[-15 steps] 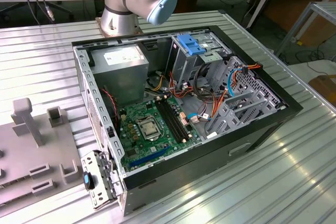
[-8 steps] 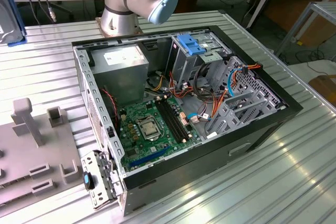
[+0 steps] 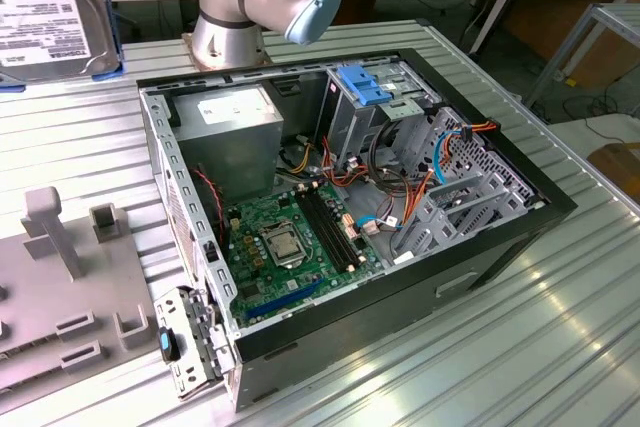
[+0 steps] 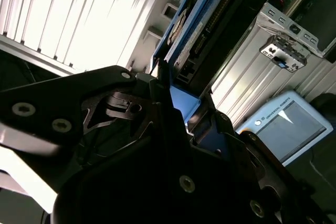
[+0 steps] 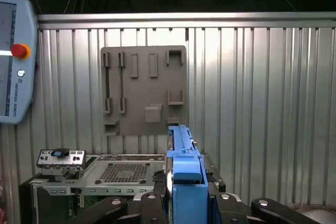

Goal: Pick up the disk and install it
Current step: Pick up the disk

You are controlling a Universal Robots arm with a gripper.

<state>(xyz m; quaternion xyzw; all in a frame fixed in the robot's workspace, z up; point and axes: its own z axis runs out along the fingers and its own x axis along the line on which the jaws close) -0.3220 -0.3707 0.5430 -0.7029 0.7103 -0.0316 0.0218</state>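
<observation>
Gripping flat silver disk (image 5: 181, 145) with blue plastic rails, black gripper (image 5: 186, 199) clamped on rail; risk: rail slips, disk tilts, snags orange cables (image 3: 405, 190) inside black metal case (image 3: 500, 247)

**Exterior view:** high and oblique, looking down on the open computer case (image 3: 480, 277) on the ribbed surface (image 3: 560, 347), with the robot base (image 3: 228, 27) beyond. The disk (image 3: 45, 17) sits close to the lens at the exterior view's left.

**First wrist view:** behind the hand (image 5: 186, 198), facing the surface nearly face-on, with the grey fixture plate (image 5: 144, 90) farther off.

**Second wrist view:** tight against the hand's black body, looking along the disk.

**Shared:** both wrist views take in the disk and the teach pendant (image 5: 13, 61). The plate and case recur in the exterior view.
</observation>
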